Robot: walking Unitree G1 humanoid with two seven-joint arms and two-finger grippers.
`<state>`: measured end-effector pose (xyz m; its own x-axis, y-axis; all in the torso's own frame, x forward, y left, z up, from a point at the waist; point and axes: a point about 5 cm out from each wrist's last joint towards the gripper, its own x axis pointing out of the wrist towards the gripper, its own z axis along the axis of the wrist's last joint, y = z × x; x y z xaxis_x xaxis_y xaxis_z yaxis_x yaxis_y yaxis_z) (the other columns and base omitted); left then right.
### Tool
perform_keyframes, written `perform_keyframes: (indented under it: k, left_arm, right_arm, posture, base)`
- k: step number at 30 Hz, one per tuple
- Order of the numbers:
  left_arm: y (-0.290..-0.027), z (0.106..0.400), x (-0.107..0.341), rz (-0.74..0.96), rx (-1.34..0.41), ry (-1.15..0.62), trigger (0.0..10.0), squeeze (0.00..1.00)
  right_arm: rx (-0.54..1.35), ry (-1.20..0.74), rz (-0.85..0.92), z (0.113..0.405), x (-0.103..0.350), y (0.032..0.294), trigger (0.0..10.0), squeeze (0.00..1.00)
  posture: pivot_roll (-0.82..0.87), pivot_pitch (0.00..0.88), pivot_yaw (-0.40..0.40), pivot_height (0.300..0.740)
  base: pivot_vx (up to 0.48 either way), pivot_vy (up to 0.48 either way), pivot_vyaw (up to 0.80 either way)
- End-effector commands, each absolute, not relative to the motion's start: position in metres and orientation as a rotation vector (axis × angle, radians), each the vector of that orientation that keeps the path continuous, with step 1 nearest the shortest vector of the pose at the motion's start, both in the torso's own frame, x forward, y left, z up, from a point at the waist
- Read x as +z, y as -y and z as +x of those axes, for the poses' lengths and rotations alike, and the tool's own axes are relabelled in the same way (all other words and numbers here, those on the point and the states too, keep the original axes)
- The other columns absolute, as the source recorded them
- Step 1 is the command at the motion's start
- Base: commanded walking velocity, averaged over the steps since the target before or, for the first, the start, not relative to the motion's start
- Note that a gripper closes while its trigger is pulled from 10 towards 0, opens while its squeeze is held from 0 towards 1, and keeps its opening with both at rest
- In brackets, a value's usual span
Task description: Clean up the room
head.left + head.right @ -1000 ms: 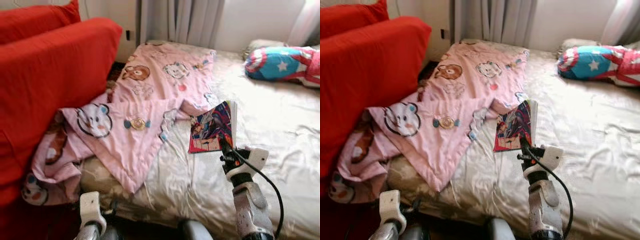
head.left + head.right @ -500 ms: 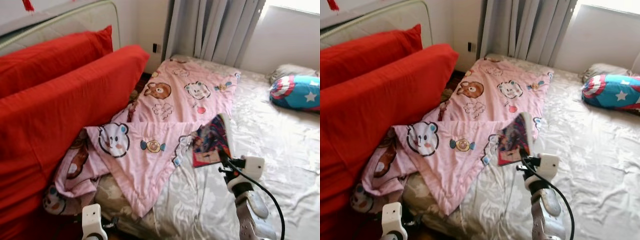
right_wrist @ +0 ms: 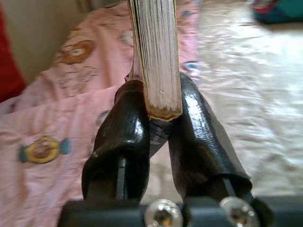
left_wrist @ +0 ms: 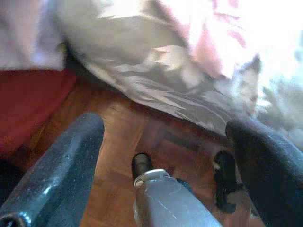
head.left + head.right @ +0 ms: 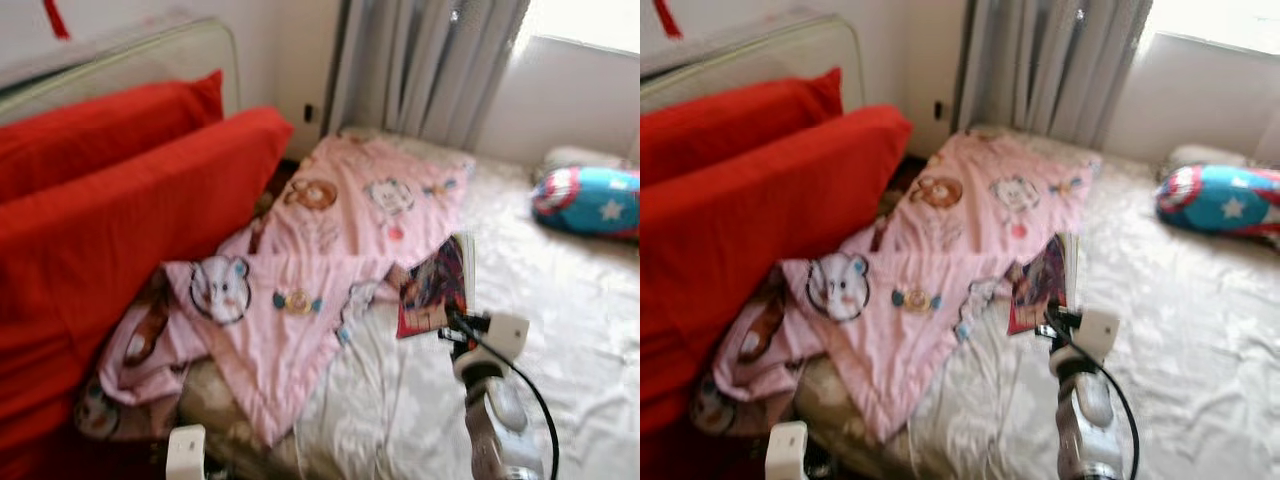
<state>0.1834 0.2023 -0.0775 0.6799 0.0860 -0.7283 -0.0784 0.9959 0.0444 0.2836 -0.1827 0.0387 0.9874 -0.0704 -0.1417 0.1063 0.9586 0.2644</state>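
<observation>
A wide bed with a cream satin sheet (image 5: 560, 330) carries a rumpled pink cartoon-print blanket (image 5: 330, 240) sliding toward the red sofa cushions (image 5: 110, 230). The right gripper (image 3: 158, 118) has its fingers clamped on a colourful comic book (image 5: 435, 285), raised spine-down above the sheet, probably to carry it off. The left gripper (image 4: 165, 156) hangs idle, fingers spread wide and empty, over the wooden floor (image 4: 118, 137).

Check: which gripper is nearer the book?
Right. The right gripper is clamped on the book above the bed; the left gripper hangs open well above the floor.
</observation>
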Motion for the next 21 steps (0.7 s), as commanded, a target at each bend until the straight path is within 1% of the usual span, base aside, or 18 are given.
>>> perform_keyframes:
  k: [1, 3, 5, 13, 18, 21]
  left_arm:
    - [-0.1980, 0.1744, -0.0831, 0.040, 0.050, -0.865, 10.0, 0.00]
    - [-0.1982, 0.1720, -0.0843, 0.047, 0.050, -0.876, 10.0, 0.00]
    - [-0.1994, 0.1680, -0.0860, 0.047, 0.054, -0.888, 10.0, 0.00]
    - [-0.1998, 0.1655, -0.0869, 0.084, 0.030, -0.893, 10.0, 0.00]
    - [-0.1969, 0.1662, -0.0870, 0.094, 0.003, -0.894, 10.0, 0.00]
    - [-0.1968, 0.1662, -0.0872, 0.076, 0.010, -0.896, 10.0, 0.00]
  right_arm:
    - [-0.079, -0.083, 0.224, 0.2841, 0.0462, 0.1845, 10.0, 0.00]
    - [-0.064, -0.083, 0.205, 0.2840, 0.0458, 0.1825, 10.0, 0.00]
    - [-0.087, -0.087, 0.236, 0.2865, 0.0456, 0.1808, 10.0, 0.00]
    - [-0.081, -0.083, 0.234, 0.2882, 0.0474, 0.1763, 10.0, 0.00]
    - [-0.078, -0.083, 0.202, 0.2872, 0.0473, 0.1784, 10.0, 0.00]
    - [-0.088, -0.083, 0.203, 0.2876, 0.0477, 0.1815, 10.0, 0.00]
  posture:
    - [-0.07, 0.038, -0.106, 0.740]
    - [-0.06, 0.041, -0.105, 0.740]
    - [-0.06, 0.053, -0.098, 0.740]
    - [-0.07, 0.071, -0.095, 0.740]
    - [-0.07, 0.076, -0.096, 0.740]
    - [-0.07, 0.075, -0.100, 0.740]
  base:
    - [0.000, 0.000, -0.77]
    - [0.000, 0.000, -0.77]
    - [0.000, 0.000, -0.77]
    - [0.000, 0.000, -0.77]
    - [0.000, -0.399, -0.77]
    - [0.000, 0.000, -0.77]
